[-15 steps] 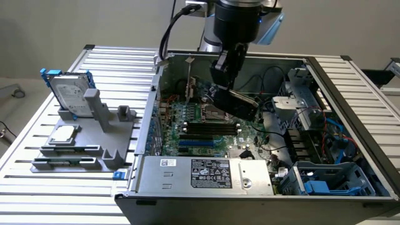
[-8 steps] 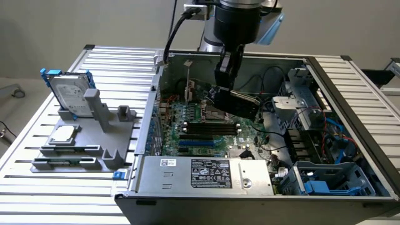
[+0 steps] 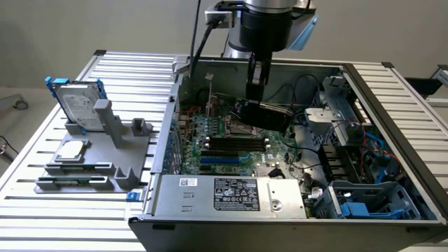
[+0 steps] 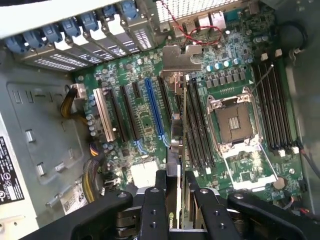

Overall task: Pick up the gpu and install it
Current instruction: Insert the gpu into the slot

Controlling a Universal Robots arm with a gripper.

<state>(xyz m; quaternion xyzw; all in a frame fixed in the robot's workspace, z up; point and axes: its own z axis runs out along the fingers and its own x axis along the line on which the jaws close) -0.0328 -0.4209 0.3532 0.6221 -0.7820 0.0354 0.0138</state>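
Note:
My gripper (image 3: 255, 86) reaches down into the open computer case (image 3: 392, 131) and is shut on the gpu (image 3: 265, 116). The card hangs above the green motherboard (image 3: 227, 134) with its black shroud toward the exterior view's right. In the wrist view the gpu (image 4: 176, 145) is edge-on, held between the two black fingers (image 4: 152, 200). Its silver end bracket (image 4: 177, 62) points toward the case's slot openings. The card is over the board just beside the long blue slot (image 4: 154, 112), between that slot and the CPU socket (image 4: 234, 122). I cannot tell whether it touches the board.
Outside the case, at the exterior view's left, a grey fixture (image 3: 105, 157) holds a silver hard drive with blue rails (image 3: 77, 105) and a small square chip (image 3: 71, 150). Inside the case are the power supply (image 3: 231, 194), cables (image 3: 301, 113) and blue drive bays (image 3: 357, 207).

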